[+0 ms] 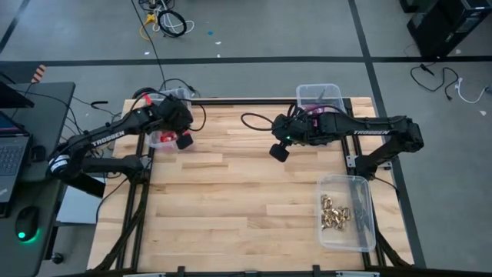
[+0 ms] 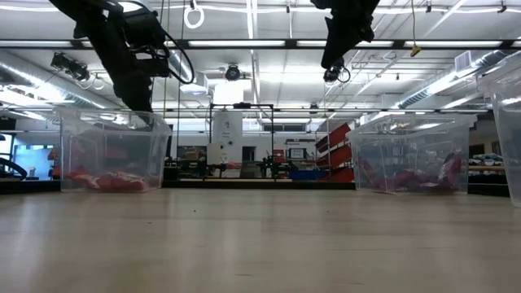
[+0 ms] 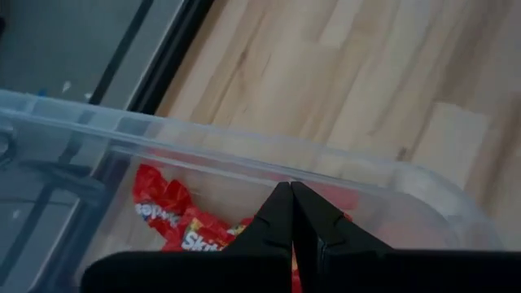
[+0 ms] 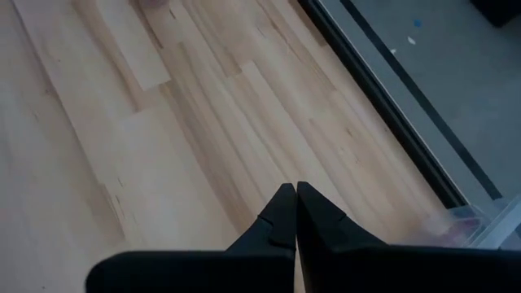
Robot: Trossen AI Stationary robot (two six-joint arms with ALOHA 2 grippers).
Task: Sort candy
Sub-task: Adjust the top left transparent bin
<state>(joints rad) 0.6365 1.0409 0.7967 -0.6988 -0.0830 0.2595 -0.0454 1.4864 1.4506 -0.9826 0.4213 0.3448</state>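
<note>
Candy in flat red packets [image 3: 175,220] lies in the clear plastic bin [image 1: 171,138] at the tabletop's far left corner, where I see the left gripper [image 3: 291,213] pinched together above it, the right gripper [image 4: 291,210] likewise closed, empty, over bare wooden tabletop [image 1: 231,200].

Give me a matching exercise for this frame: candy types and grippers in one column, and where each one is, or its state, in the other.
Things:
1. red packets
2. purple packets
3. gold pieces
4. right gripper

Places or states:
A. in the clear bin at the table's right edge, near side
B. shut, empty, over bare wood
C. in the far-left bin, beneath the shut left gripper
D. in the far bin beside the right arm

Pairs: 1-C, 2-D, 3-A, 4-B
</note>
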